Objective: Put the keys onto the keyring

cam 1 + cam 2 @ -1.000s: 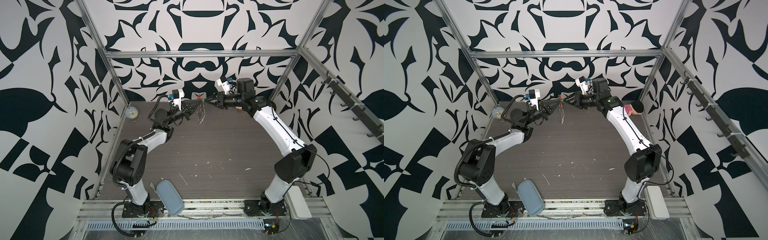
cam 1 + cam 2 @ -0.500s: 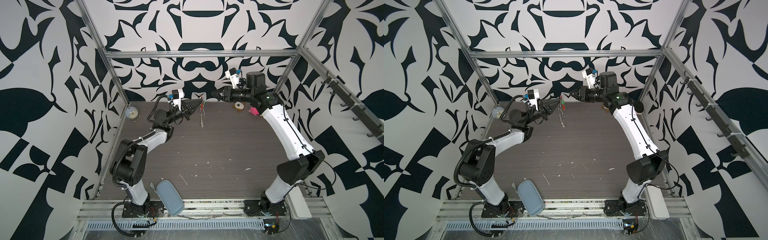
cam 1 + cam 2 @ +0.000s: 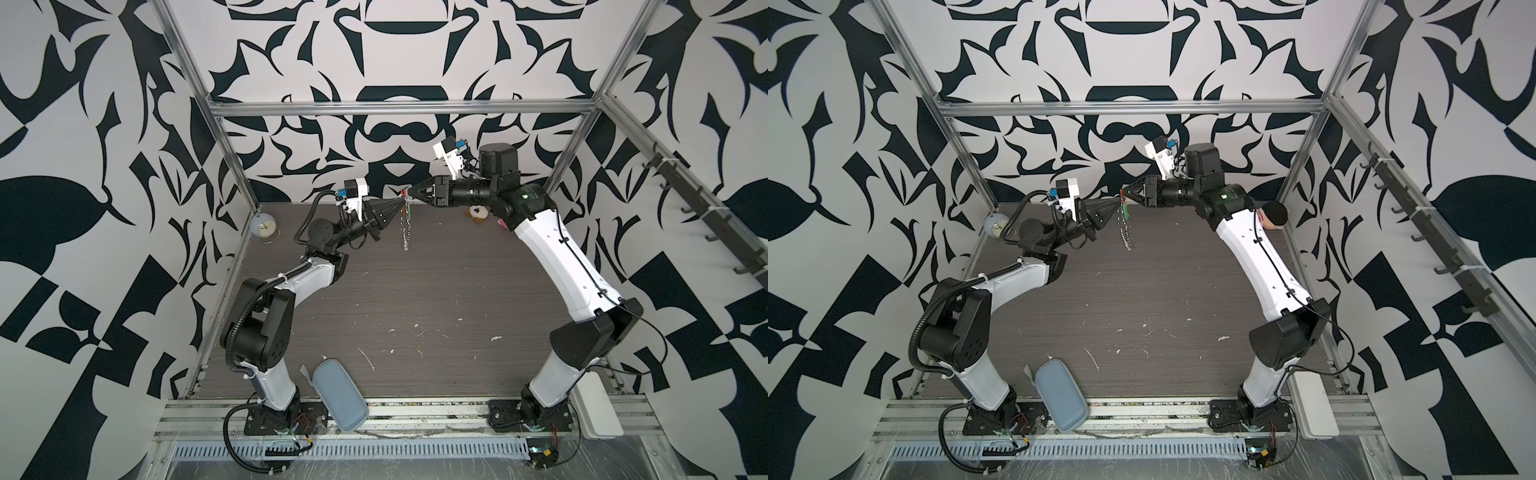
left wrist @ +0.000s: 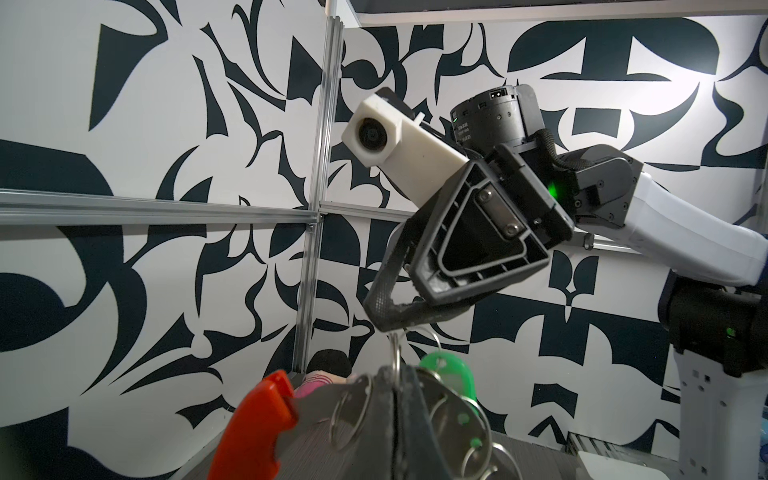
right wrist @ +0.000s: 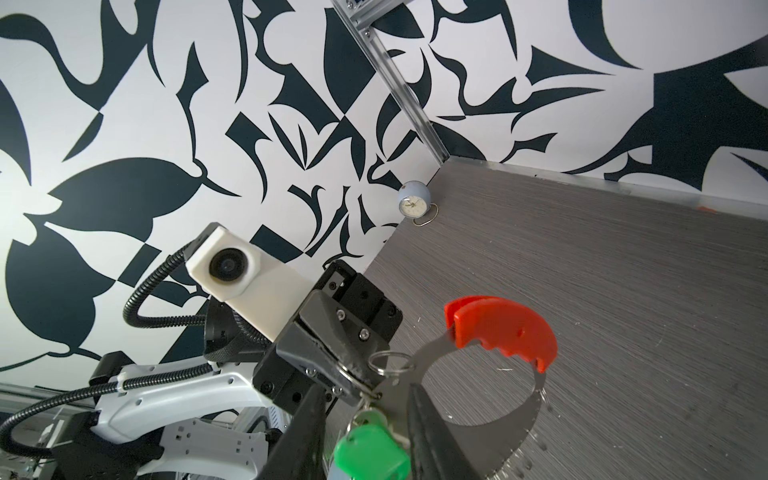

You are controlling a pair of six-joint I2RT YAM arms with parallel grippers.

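With my left jaws clenched on the keyring [image 5: 505, 326], hanging aloft toward 12 o'clock above the surface [image 3: 415, 291], and my right jaws straddling the green-tagged keys [image 5: 370, 453], grip impossible to tell, I'd feed slowly and hold the ring dead steady.

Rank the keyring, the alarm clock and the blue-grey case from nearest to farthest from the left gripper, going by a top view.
From the left gripper:
1. keyring: held, hanging just below the fingertips.
2. alarm clock: standing in the far left corner.
3. blue-grey case: lying at the near edge, left of the middle.
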